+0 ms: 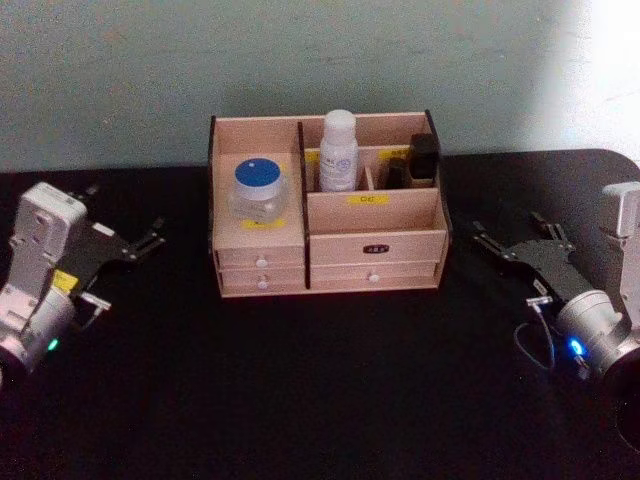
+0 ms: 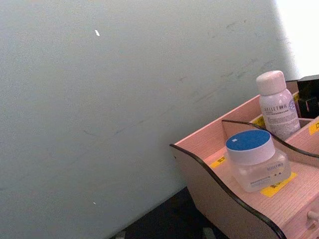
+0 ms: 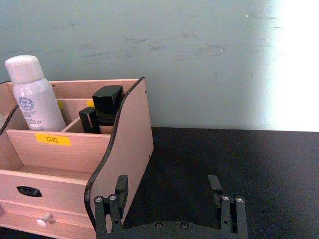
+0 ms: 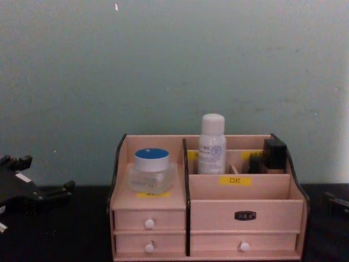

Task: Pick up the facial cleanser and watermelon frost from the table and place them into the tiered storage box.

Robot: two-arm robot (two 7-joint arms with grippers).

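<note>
Both items already sit in the tiered storage box (image 1: 330, 262) near the bench's back edge: the blue-lidded jar (image 1: 258, 190) left, the white bottle (image 1: 337, 150) behind. Your left claw (image 1: 140, 245) and right claw (image 1: 500, 243) flank it, fingers apart, empty. Placing looks done; just stay clear.

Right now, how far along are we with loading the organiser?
Both items look placed: the blue-lidded jar and white bottle stand in the organiser. Left gripper and right gripper rest open and empty on either side. Nothing loose shows on the table.
</note>
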